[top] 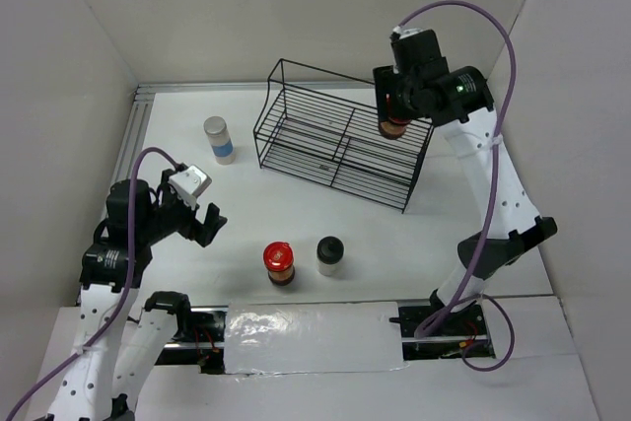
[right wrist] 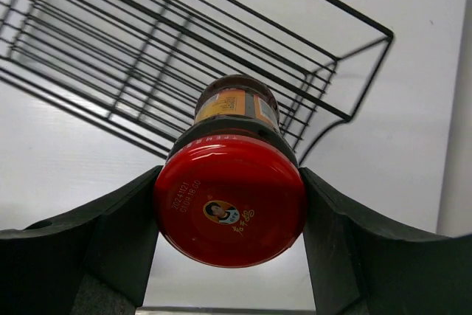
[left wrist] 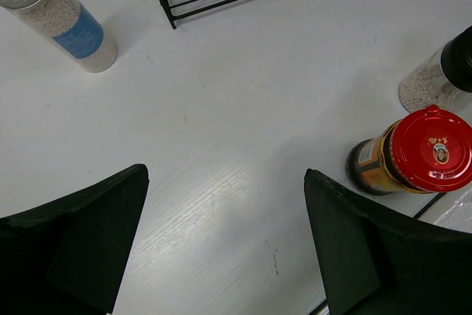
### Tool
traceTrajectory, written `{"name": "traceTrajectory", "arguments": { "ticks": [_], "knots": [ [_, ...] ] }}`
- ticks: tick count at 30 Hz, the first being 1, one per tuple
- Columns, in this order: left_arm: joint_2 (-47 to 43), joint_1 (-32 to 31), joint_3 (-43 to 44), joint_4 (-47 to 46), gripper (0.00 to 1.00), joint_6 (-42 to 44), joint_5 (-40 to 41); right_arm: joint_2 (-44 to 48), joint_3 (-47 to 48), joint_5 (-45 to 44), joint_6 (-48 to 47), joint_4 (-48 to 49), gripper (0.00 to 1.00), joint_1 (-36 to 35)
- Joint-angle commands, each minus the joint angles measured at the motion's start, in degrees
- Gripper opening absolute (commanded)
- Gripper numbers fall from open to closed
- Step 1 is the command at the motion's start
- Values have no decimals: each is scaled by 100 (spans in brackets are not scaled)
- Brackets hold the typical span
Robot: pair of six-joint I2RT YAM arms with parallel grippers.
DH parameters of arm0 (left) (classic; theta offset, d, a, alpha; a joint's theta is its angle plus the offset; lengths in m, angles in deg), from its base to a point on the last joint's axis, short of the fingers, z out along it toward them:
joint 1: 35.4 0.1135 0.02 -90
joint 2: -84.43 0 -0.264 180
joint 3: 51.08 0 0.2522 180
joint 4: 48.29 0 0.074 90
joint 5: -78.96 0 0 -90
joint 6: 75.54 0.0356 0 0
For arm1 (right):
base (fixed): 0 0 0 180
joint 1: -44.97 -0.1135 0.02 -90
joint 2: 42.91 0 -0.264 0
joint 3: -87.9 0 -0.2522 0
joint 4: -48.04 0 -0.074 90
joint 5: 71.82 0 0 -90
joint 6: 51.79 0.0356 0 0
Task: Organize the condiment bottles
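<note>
Left wrist view clips the black-capped jar (left wrist: pixel 435 80) at right, the grey-lidded jar (left wrist: pixel 63 23) at top left

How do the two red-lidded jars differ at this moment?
Grip: the held jar is clamped by the right end effector; the loose jar is untouched. Place: the held jar hangs at the wire rack's right end; the loose jar stands upright on the table beside the black-capped jar. Both share red lids, yellow labels.

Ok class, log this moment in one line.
right tool: shut on red-lidded jar at wire rack | left tool: open, empty | table: second red-lidded jar, black-capped jar, blue-label jar
</note>
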Motion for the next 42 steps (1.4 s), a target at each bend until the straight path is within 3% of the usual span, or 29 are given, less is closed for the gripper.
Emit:
{"name": "traceTrajectory", "arguments": {
  "ticks": [1,9,26,30,35,36,38,42],
  "knots": [
    [-99,12,-77,-147,99,27,12,382,-155,381,-348,237,0,396],
    [-73,12,-174,-191,99,44,-6,303,-746,944,-410,422,0,1030],
    [-82,21,-270,-244,99,79,29,39,-1598,1295,-392,896,3,1426],
    [-90,12,-270,-235,99,71,12,-75,-1634,1401,-445,958,37,1513],
    [-64,21,-262,-244,99,35,12,-128,-1678,1542,-471,1063,57,1610],
    [-55,12,-262,-235,99,35,12,-119,-1687,1551,-471,1055,67,1610],
    [-55,12,-253,-218,99,44,-6,-145,-1643,1560,-498,1064,76,1610],
    [-38,21,-244,-226,99,35,-6,-93,-1573,1533,-533,1055,88,1558]
  ]
}}
